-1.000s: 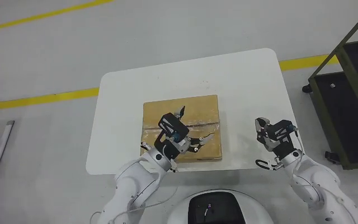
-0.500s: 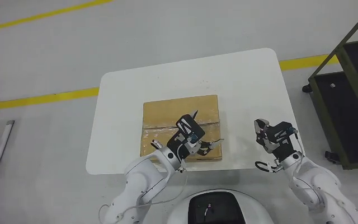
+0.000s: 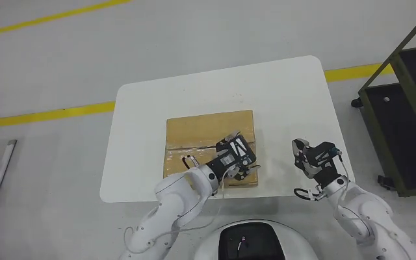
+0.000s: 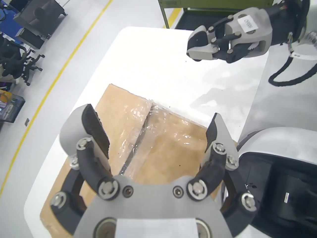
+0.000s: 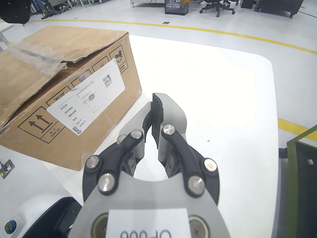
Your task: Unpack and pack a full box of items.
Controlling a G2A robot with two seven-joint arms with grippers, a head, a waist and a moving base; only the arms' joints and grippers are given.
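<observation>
A closed brown cardboard box [image 3: 208,133] [image 4: 158,147] [image 5: 57,85] sits mid-table, its top seam covered with clear tape. My left gripper [image 3: 242,155] [image 4: 153,127] hovers open over the box's near right corner, nothing between its fingers. My right gripper [image 3: 301,148] [image 5: 154,110] is shut and empty, to the right of the box above the bare white table [image 3: 286,97]. The right gripper [image 4: 198,46] also appears in the left wrist view, beyond the box. A white label [image 5: 86,100] is stuck on the box's side.
A dark green metal cart [image 3: 390,110] stands off the table's right edge. Yellow floor lines [image 3: 58,114] run behind the table. Bare tabletop surrounds the box on all sides.
My left gripper has swung rightward across the box's near edge toward its right corner and turned. The right gripper has shifted slightly left.
</observation>
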